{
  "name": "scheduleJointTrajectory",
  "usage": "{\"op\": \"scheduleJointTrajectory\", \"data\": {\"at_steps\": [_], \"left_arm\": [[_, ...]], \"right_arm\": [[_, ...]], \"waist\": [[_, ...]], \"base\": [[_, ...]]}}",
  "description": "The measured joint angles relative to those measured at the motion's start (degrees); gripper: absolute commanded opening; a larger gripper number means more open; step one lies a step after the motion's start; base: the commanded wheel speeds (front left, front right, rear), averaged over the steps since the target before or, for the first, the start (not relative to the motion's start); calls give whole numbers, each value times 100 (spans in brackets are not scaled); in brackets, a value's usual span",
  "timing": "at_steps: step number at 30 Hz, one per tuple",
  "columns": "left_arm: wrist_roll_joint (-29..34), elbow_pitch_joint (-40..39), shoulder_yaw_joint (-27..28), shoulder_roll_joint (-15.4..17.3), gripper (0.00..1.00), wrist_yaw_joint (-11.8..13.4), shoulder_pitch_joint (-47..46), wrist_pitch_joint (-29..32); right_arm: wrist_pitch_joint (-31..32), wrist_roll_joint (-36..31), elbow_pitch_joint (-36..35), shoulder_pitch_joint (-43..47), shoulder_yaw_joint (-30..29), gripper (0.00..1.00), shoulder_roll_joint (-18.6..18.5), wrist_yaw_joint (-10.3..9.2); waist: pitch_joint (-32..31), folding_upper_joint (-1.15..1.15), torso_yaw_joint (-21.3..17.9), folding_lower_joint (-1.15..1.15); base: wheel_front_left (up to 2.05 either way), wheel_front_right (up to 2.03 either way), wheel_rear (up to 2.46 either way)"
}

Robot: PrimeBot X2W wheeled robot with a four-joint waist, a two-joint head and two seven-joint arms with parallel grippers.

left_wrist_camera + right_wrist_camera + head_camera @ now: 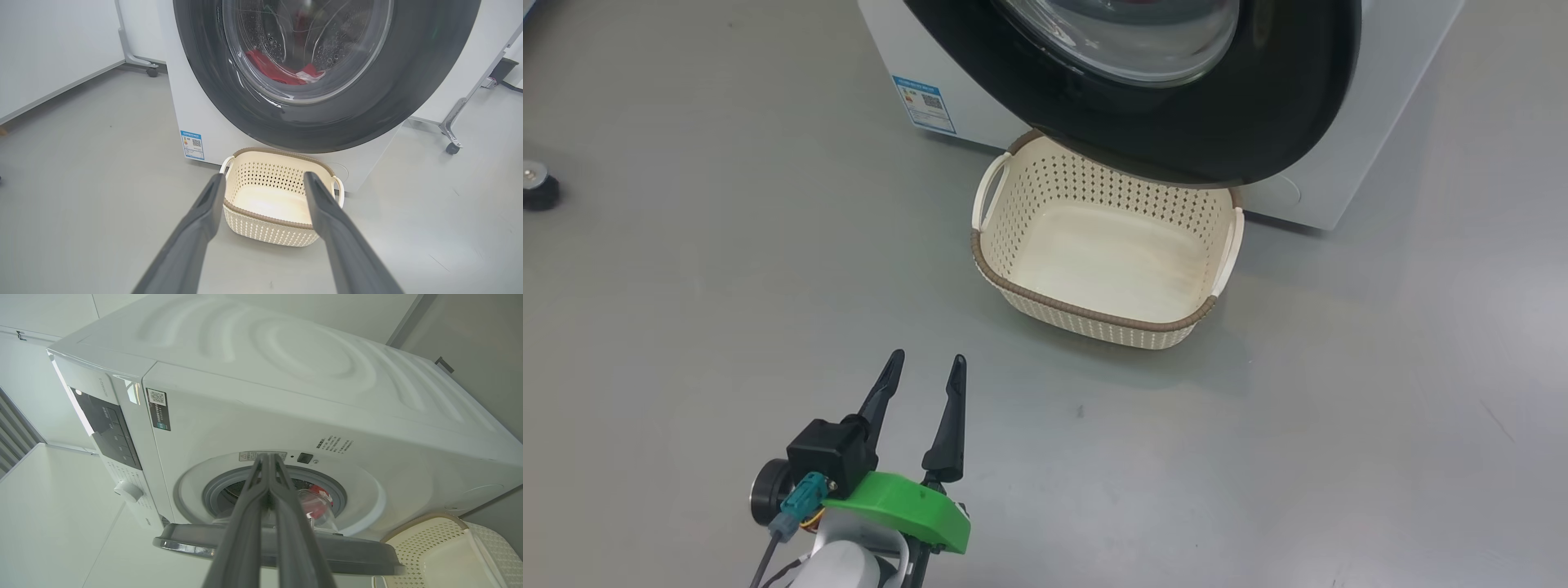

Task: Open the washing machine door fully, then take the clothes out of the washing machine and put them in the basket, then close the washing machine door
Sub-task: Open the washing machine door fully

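The right gripper point(267, 456), pressed together, could skid off the glossy black round door point(1282, 98), leaving it over the cream perforated basket point(1086, 315); left gripper point(929, 356) spread.

Head cam looks steeply down, basket point(1094, 184) mid-frame. Left wrist cam sits low, facing the washing machine door point(408, 81) front-on. Right wrist cam's rolled sideways, close to the washing machine point(265, 396). All 3 share basket + door.

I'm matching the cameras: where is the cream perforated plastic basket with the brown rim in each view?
Head view: cream perforated basket at centre, far end under the glossy black round door.
Left wrist view: basket lower centre, below the door.
Right wrist view: basket, bottom right corner.
Shared landmark: the door.
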Motion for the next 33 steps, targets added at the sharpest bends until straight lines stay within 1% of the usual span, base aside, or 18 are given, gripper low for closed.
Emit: {"op": "scheduleJointTrajectory", "data": {"at_steps": [4,7,17,21,23,26,33], "left_arm": [[-51,-7,-49,-1,100,1,-21,0],[-54,-21,-81,-1,100,2,-61,0],[-110,-62,-163,-2,100,29,-127,0],[-110,-62,-162,-3,100,30,-128,0],[-120,-63,-178,-3,100,30,-130,0],[-177,-75,-254,-5,100,31,-141,0],[-216,-86,-236,-8,100,47,-141,0]], "right_arm": [[243,10,610,-247,124,0,-88,-1],[444,10,905,-496,305,0,-134,-1],[973,88,1586,-1390,631,0,-136,-1],[1161,122,1893,-1689,831,0,-42,-1],[1225,44,2022,-1811,965,0,-67,0],[1279,11,2205,-1989,946,0,-135,-1],[1472,10,2635,-2332,1065,0,-70,-1]], "waist": [[103,0,115,0],[166,0,194,0],[320,0,368,0],[344,0,415,0],[350,0,432,0],[366,0,478,0],[398,0,542,0]], "base": [[0,0,0],[0,0,0],[0,0,0],[0,0,0],[0,0,0],[0,0,0],[0,0,0]]}}
